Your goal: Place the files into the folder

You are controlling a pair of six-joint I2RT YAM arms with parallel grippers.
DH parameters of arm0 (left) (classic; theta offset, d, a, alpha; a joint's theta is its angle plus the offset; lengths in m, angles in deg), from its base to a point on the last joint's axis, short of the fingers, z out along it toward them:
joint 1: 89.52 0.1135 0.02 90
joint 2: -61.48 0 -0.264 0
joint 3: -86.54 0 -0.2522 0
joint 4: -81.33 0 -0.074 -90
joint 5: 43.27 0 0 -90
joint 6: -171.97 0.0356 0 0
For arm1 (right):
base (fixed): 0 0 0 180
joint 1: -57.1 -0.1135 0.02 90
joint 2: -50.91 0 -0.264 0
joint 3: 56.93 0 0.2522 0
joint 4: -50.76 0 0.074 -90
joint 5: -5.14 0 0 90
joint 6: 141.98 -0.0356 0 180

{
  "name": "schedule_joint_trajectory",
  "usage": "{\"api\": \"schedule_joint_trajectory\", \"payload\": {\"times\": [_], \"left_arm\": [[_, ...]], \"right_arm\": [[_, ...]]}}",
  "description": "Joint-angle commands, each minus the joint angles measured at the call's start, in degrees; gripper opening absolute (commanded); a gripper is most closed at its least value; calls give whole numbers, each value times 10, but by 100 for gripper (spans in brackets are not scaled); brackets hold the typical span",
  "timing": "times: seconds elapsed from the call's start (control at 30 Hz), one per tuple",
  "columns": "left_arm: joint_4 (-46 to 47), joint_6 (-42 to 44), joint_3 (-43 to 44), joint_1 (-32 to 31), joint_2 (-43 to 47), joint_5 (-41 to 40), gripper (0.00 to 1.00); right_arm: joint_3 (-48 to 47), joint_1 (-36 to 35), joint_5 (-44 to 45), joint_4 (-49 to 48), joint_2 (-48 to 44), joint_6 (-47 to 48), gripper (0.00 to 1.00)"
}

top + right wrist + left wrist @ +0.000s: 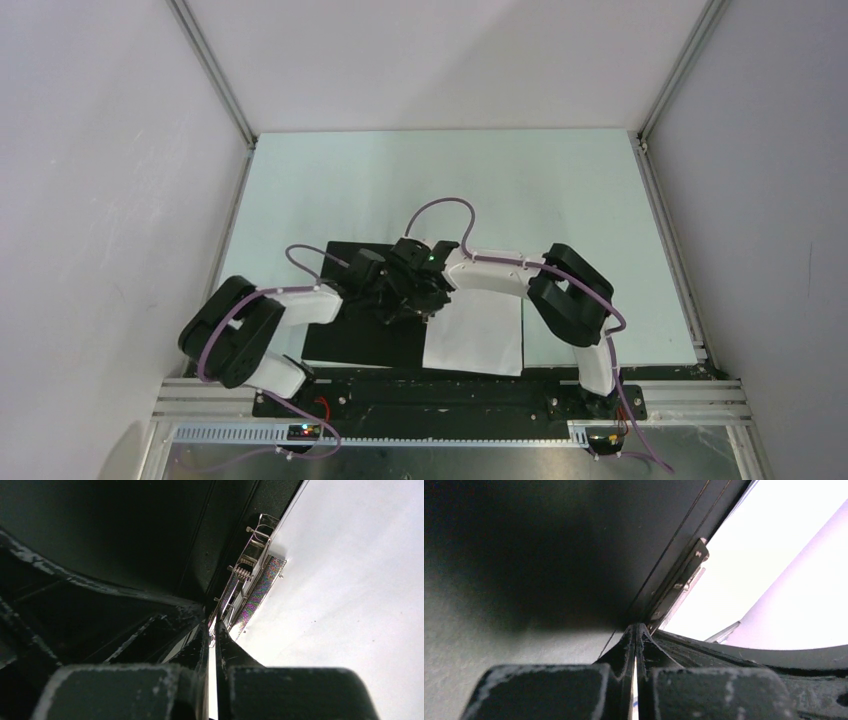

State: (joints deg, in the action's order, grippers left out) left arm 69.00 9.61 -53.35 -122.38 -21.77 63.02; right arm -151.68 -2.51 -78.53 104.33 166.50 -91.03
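Note:
The folder (355,342) lies open on the table with its black inside up. White files (475,335) cover its right half, next to the metal spine clip (250,580). My left gripper (392,300) and right gripper (426,298) meet tip to tip over the spine, the left shut, the right slightly open with the end of the clip between its fingertips. In the left wrist view the left gripper (638,626) points at the clip (680,577), with the black folder (549,555) on the left and the files (729,575) on the right. In the right wrist view the right gripper (212,624) sits just below the clip, beside the files (350,610).
Grey enclosure walls (100,200) and aluminium rails (665,230) border the pale green table (450,180). The left arm's elbow (235,330) and the right arm's elbow (572,292) stand on either side of the folder. The black base bar (450,390) runs along the near edge.

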Motion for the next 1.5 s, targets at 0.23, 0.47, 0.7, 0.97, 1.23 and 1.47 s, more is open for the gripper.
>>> {"api": "schedule_joint_trajectory", "payload": {"times": [0.23,0.47,0.7,0.97,1.23,1.47], "left_arm": [[4,-42,-6,-63,-100,20,0],[15,-68,32,-95,-121,33,0],[17,-92,42,-111,-122,29,0],[19,-104,31,-114,-111,27,0],[21,-111,27,-117,-97,32,0],[27,-124,22,-122,-83,40,0]], "right_arm": [[48,42,37,-78,93,-25,0],[49,66,42,-81,83,-28,0],[49,81,32,-91,75,-53,0],[50,79,31,-94,68,-91,0],[52,87,38,-94,57,-109,0],[55,91,51,-96,40,-134,0]]}}
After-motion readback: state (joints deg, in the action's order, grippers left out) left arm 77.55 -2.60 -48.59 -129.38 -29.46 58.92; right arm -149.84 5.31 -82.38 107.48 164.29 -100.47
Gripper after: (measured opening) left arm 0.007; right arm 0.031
